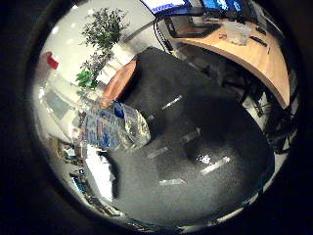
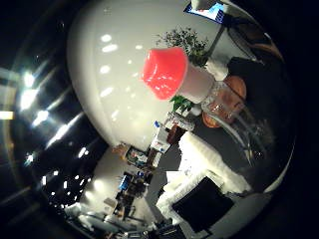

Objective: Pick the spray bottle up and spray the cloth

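The spray bottle [image 2: 199,84] fills the middle of the thumb side view, very close to my palm. It has a red head [image 2: 164,72], a white collar and a clear body. Its red head [image 1: 49,61] also shows at the rim of the little finger side view. The white cloth [image 2: 209,162] lies crumpled on the dark table [image 1: 195,147], just beyond the bottle. I see no sure part of my right hand, so its grasp on the bottle cannot be judged.
A clear plastic bottle [image 1: 115,127] with a blue and white label shows close to my palm in the little finger side view. A round brown disc [image 1: 120,81] sits at the table's far edge, with a green plant [image 1: 100,34] behind. A curved wooden desk [image 1: 259,54] with monitors stands beyond.
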